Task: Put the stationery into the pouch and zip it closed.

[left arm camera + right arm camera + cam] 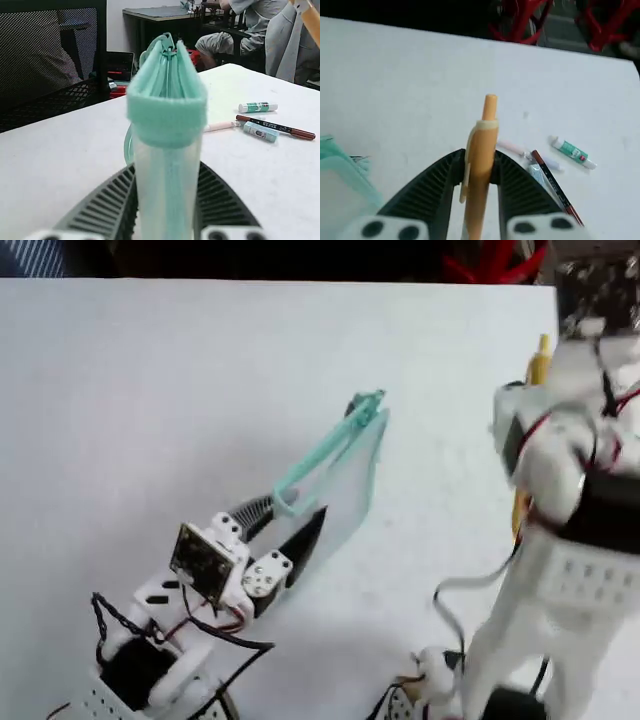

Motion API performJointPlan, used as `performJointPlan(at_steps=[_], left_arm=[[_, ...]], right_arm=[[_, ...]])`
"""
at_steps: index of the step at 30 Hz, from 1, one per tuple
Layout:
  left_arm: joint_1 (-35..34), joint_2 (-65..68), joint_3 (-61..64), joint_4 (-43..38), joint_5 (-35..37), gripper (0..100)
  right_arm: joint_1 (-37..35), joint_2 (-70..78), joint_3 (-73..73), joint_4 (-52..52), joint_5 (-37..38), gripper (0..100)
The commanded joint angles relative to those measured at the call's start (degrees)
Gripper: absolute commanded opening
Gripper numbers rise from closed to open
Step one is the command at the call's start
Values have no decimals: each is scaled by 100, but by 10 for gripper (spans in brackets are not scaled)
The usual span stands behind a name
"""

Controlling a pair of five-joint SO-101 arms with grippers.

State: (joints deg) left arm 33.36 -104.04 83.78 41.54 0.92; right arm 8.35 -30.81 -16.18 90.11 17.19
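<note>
Closest to me, my left pincer (165,172) clenches the teal pouch (166,112) upright. My right pincer (480,167) grasps an orange pen (485,135); a white tube (572,151) and marker (552,187) lie beyond it on the surface (395,75).

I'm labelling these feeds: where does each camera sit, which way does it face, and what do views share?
High view: fixed above the table, facing down; the left pincer clamps the pouch, the right arm holds a yellow pen.
Left wrist view: on the left wrist, looking along its pincer and pouch toward a glue stick and brown marker.
Right wrist view: on the right wrist, looking over the right pincer and pen down at the table.
Shared: both wrist views show the glue stick and marker.
</note>
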Motion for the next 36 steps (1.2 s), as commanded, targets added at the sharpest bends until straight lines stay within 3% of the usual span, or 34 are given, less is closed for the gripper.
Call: performJointPlan(at_steps=[1, 6, 10, 13, 18, 23, 29, 36], left_arm=[[-57, 48, 9, -18, 62, 129], [-57, 48, 9, -35, 62, 130], [-57, 48, 9, -44, 62, 131], [-57, 48, 9, -44, 62, 131], [-57, 48, 9, -53, 62, 132], [-57, 48, 9, -53, 62, 132], [-57, 48, -9, -53, 62, 132], [-66, 40, -26, -53, 79, 133]], right_arm=[[-444, -1209, 1354, -945, 53, 19], [-1270, -2914, 3270, -2712, 53, 19], [-2369, -3969, 3965, -3864, 53, 19], [-3231, -4171, 4026, -4497, 53, 19], [-4022, -4040, 4123, -5499, -167, 19], [-4435, -3556, 4167, -5815, -862, 19], [-4822, -2791, 4492, -6440, -888, 19], [-4945, -3495, 5116, -5789, -888, 19]])
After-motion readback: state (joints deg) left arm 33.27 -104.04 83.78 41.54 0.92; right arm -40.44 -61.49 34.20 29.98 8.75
